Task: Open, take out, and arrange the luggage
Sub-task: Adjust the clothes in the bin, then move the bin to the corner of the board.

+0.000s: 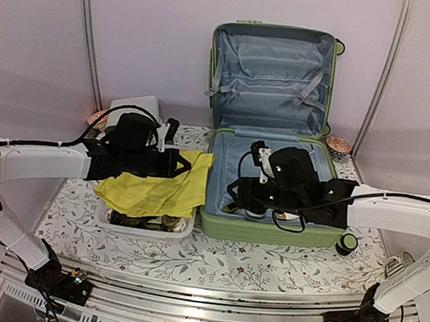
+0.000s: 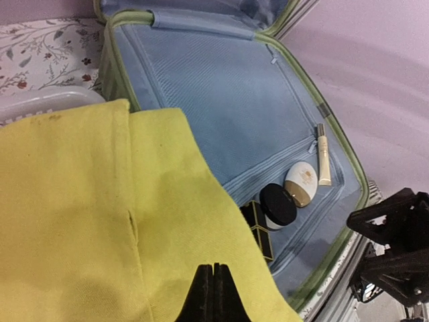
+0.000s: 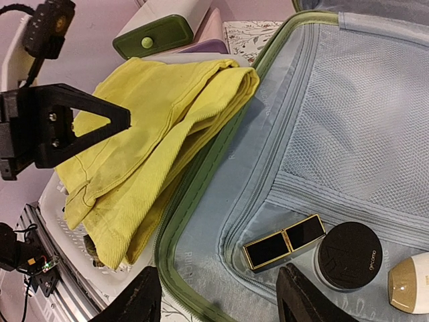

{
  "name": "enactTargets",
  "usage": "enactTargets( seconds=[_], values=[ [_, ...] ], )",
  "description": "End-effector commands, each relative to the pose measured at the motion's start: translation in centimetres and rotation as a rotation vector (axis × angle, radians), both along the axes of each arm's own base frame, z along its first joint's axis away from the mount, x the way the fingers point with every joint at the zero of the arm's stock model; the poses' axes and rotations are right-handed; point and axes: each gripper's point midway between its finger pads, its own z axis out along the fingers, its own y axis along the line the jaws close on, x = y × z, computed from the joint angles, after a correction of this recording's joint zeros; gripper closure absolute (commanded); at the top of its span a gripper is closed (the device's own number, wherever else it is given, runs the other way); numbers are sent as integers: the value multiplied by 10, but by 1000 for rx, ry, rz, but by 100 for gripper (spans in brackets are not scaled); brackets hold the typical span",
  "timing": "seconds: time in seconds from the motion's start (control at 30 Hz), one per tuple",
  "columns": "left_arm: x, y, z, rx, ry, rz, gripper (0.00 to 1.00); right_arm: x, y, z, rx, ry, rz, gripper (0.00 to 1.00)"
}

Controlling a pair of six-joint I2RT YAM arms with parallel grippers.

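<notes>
Luggage [image 1: 261, 231]: open at centre right of the top view, lid upright, base flat on the tabletop [image 1: 264, 273]. Right gripper [image 3: 216, 272]: nearer arm, fingers apart above the base. Black-and-gold case [image 3: 283, 241] lies just ahead, long axis slanting lower left to upper right, with a black jar [image 3: 348, 255] touching its right end. Left gripper [image 2: 213, 285]: shut and empty above a yellow cloth [image 2: 80, 215] over the white basket [image 1: 144, 229].
</notes>
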Motion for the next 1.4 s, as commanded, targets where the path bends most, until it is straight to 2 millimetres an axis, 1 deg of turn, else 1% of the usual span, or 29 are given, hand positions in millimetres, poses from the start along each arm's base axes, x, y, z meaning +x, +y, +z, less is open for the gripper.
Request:
enactTargets(
  seconds=[0.0, 0.07, 0.1, 0.17, 0.23, 0.33, 0.4, 0.53, 0.6, 0.67, 0.77, 0.83, 0.9, 0.97, 1.17, 1.23, 1.3, 1.37],
  values=[
    [6, 3, -35, 76, 75, 42, 100, 2, -5, 8, 19, -16, -19, 39],
    [4, 1, -59, 110, 134, 35, 100, 2, -6, 5, 15, -13, -20, 39],
    [2, 0, -74, 126, 169, 33, 100, 2, -5, 4, 14, -11, -20, 39],
    [-1, 2, -98, 149, 226, 43, 100, 2, -5, 4, 15, -8, -20, 39],
    [-4, 7, -116, 178, 260, 56, 100, 2, -4, 3, 18, -4, -18, 39],
    [-10, 19, -140, 231, 294, 81, 100, 1, -4, 2, 18, -2, -18, 39],
    [-17, 28, -155, 266, 315, 90, 100, 2, -5, 2, 15, -6, -23, 39],
    [-30, 53, -173, 374, 323, 98, 100, 3, -6, 4, 16, -13, -30, 39],
    [-37, 64, -176, 423, 316, 75, 100, 3, -7, 4, 15, -14, -32, 39],
    [-41, 82, -177, 463, 324, 68, 100, 4, -6, 3, 14, -14, -33, 39],
    [-42, 115, -173, 496, 343, 102, 100, 4, -5, 3, 17, -15, -28, 39],
    [-41, 136, -163, 485, 334, 143, 100, 4, -3, 3, 21, -14, -24, 39],
    [-36, 151, -152, 472, 313, 181, 100, 4, -1, 5, 29, -18, -21, 40],
    [-31, 158, -140, 460, 287, 201, 100, 4, 0, 6, 31, -18, -18, 39],
    [-25, 124, -95, 327, 218, 117, 100, 4, 0, 9, 36, -23, -13, 39],
    [-25, 111, -77, 315, 176, 93, 96, 4, 0, 10, 37, -24, -12, 39],
    [-25, 95, -55, 284, 129, 67, 93, 3, 0, 9, 35, -22, -10, 39],
    [-29, 78, -36, 249, 96, 38, 90, 3, 1, 9, 37, -20, -8, 39]
  ],
)
